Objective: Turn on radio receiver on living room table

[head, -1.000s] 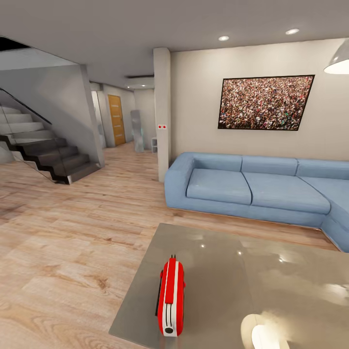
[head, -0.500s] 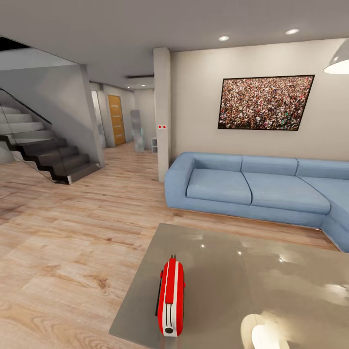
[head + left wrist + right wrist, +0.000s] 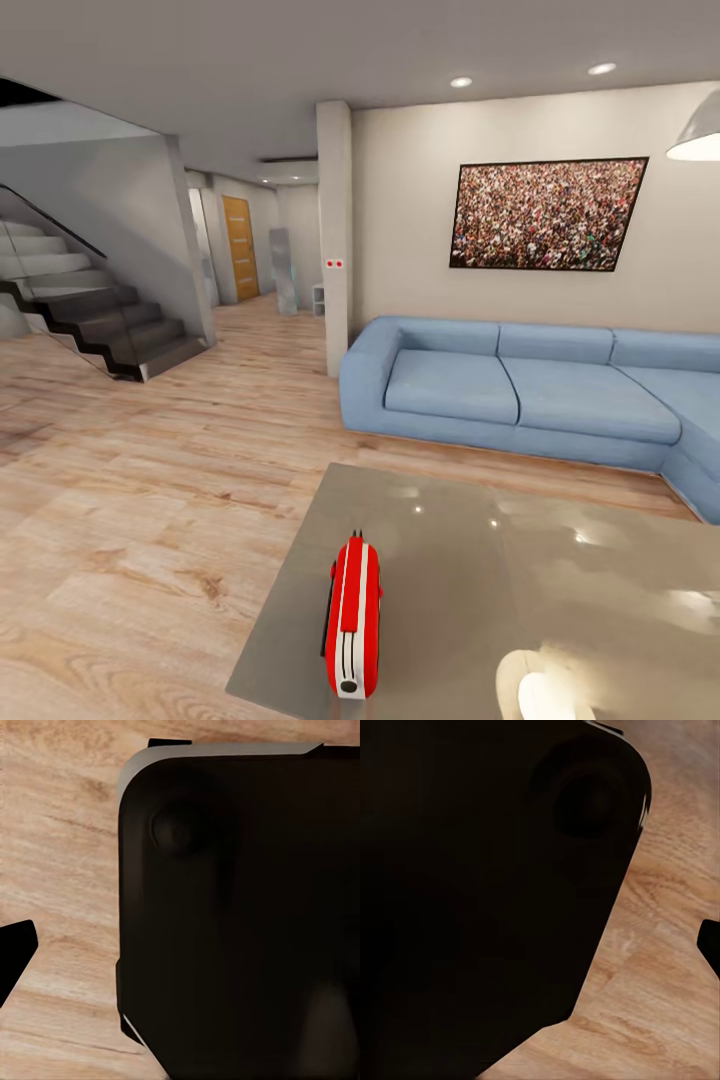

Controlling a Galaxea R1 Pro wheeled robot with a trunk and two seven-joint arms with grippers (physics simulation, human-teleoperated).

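1. the radio receiver (image 3: pixel 354 619) lay on the table (image 3: pixel 560 590), close to the table's near left corner, its long axis running away from the camera. a white stripe ran along its top face and a thin black handle ran along its left side.
2. a pale rounded reflection of a lamp showed in the glossy tabletop, to the right of the radio and apart from it.
3. the left wrist view showed a large dark body (image 3: pixel 240 915) over wood plank floor (image 3: pixel 60 870); a black tip (image 3: pixel 15 952) entered at the frame edge. whether the left gripper's fingers stood apart or together could not be told.
4. the right wrist view showed a similar dark body (image 3: pixel 487 885) over the floor, with a black tip (image 3: pixel 711 943) at the edge. the right gripper's state could not be told either.
5. beyond the table stood the blue sofa (image 3: pixel 530 390), against the beige wall.
6. a framed crowd picture (image 3: pixel 545 213) hung above the sofa; a white pendant lamp (image 3: pixel 698 135) showed at upper right.
7. farther left, a dark staircase (image 3: pixel 100 320) rose, and a wooden door (image 3: pixel 240 248) stood down the hallway.
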